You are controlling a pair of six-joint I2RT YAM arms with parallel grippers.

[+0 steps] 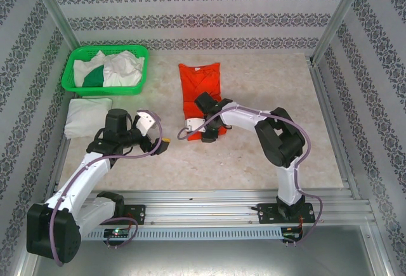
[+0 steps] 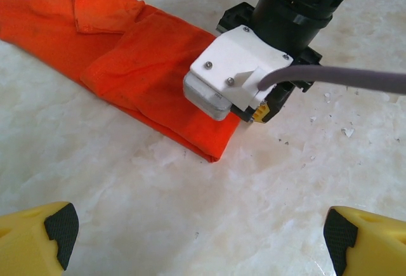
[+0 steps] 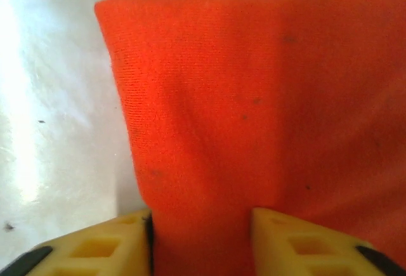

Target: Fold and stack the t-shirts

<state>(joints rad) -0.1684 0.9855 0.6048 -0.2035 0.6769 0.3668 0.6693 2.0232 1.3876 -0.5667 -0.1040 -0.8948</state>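
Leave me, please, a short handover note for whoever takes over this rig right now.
Left gripper: open, holding nothing, hovering over the table.
Right gripper: closing on the near edge of the bright orange-red cloth t-shirt.
Things: that shirt lies mid-table as a narrow strip, sides folded in. A folded white cloth t-shirt lies at the far left. A crumpled white cloth t-shirt and a dark green cloth t-shirt sit in the green plastic mesh basket.
Done: one white shirt folded.
Left: fold the orange-red shirt across, stack it, then do the basket shirts.
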